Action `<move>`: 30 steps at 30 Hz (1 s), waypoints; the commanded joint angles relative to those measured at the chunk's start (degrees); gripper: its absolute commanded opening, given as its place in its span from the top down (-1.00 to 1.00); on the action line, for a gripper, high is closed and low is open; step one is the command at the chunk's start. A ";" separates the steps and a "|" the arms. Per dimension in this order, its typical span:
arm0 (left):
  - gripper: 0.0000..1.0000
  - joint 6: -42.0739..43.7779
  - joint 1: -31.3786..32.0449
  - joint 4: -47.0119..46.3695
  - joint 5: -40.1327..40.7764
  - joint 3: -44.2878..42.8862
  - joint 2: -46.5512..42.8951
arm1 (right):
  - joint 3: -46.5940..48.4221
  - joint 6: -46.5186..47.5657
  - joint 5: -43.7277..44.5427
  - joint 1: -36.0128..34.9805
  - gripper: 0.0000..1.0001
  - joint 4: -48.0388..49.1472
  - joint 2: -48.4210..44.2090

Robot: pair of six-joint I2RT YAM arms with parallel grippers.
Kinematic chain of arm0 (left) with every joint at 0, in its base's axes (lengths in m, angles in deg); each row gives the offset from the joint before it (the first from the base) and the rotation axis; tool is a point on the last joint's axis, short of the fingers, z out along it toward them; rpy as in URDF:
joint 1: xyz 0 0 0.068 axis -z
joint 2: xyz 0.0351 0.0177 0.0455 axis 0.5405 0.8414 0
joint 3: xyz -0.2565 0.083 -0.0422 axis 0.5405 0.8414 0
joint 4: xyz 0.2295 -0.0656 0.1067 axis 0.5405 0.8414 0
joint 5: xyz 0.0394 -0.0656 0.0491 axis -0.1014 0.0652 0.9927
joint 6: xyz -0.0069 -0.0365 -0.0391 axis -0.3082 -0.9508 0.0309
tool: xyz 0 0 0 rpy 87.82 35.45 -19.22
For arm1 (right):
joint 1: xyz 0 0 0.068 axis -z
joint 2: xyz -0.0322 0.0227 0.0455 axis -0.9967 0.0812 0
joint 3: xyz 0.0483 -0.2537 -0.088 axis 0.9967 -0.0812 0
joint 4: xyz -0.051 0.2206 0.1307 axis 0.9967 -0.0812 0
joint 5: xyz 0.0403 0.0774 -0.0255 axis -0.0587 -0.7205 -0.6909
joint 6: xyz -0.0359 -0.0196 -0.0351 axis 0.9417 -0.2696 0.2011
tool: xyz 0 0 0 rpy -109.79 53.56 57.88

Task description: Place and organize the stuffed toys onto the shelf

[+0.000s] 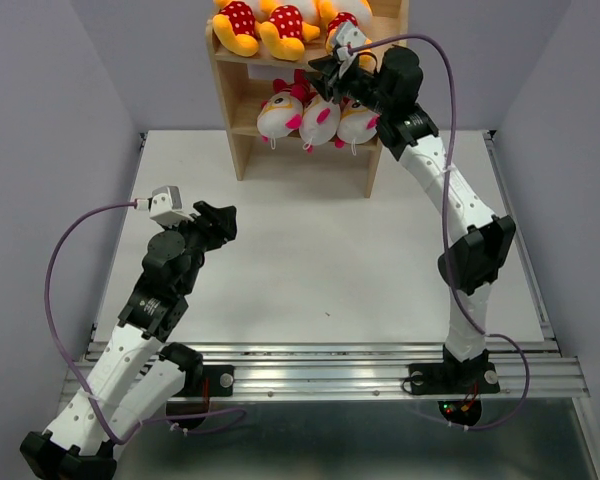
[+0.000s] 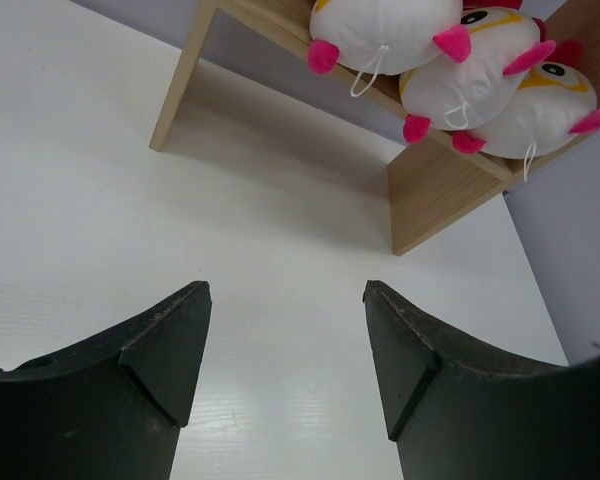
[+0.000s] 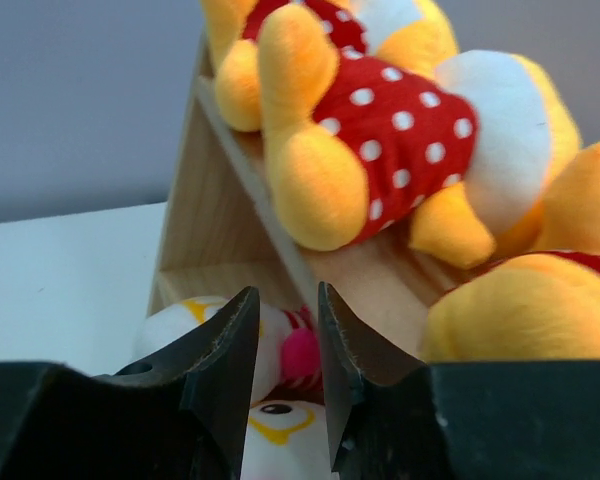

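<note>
The wooden shelf (image 1: 240, 140) stands at the back of the table. Three yellow-orange toys in red dotted shirts (image 1: 283, 30) lie on its upper board. Three white-headed toys with pink ears (image 1: 318, 120) lie side by side on the lower board. My right gripper (image 1: 323, 66) hovers at the front right of the upper board, its jaws a narrow gap apart and empty. In the right wrist view its fingertips (image 3: 288, 290) point at the board edge below a yellow toy (image 3: 380, 130). My left gripper (image 1: 223, 217) is open and empty over the table, facing the shelf (image 2: 435, 190).
White table (image 1: 310, 270) boxed in by grey walls on three sides. A metal rail (image 1: 330, 365) with the arm bases runs along the near edge. Purple cables loop from both wrists. In the left wrist view the white-headed toys (image 2: 385, 30) overhang the lower board.
</note>
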 commanded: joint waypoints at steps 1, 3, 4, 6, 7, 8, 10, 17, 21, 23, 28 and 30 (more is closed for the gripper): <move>-0.47 0.10 -0.23 -2.63 0.26 0.31 -1.05 | -9.47 1.98 -11.89 -0.43 0.28 5.14 -10.54; -0.47 0.01 -0.14 -2.54 0.26 0.58 -1.23 | -13.36 1.71 -12.44 -0.43 0.28 5.95 -13.02; -0.48 -0.07 -0.14 -2.63 0.26 0.67 -1.23 | -14.08 1.63 -11.91 -0.43 0.29 5.77 -14.08; -0.48 -0.25 -0.14 -2.80 0.00 0.84 -1.23 | -15.48 1.97 -8.94 -0.43 0.30 5.68 -16.79; -0.48 -0.25 -0.14 -2.98 -0.18 1.02 -1.14 | -16.19 2.32 -7.87 -0.43 0.30 5.51 -17.60; -0.48 -0.34 -0.23 -3.15 -0.27 1.02 -1.14 | -17.59 2.76 -6.73 -0.43 0.32 5.51 -18.47; -0.48 -0.34 -0.23 -3.24 -0.44 0.93 -0.96 | -18.82 3.47 -3.48 -0.43 0.34 5.51 -20.85; -0.48 -0.43 -0.14 -2.81 -0.53 0.93 -1.49 | -22.61 5.67 3.82 -0.43 0.36 5.51 -26.38; -0.48 -0.69 -0.23 -2.63 -0.36 1.45 -2.45 | -21.65 6.63 11.53 0.10 0.49 5.86 -26.66; -0.48 -0.95 -0.23 -2.72 -0.44 1.54 -2.63 | -20.94 7.07 15.40 0.79 0.50 5.69 -25.26; -0.48 -0.95 -0.14 -2.28 -0.71 1.28 -2.63 | -21.55 8.04 16.40 2.03 0.46 5.51 -24.02; -0.48 -1.04 -0.23 -2.10 -0.62 1.37 -2.98 | -22.60 8.48 16.31 2.03 0.35 5.42 -24.11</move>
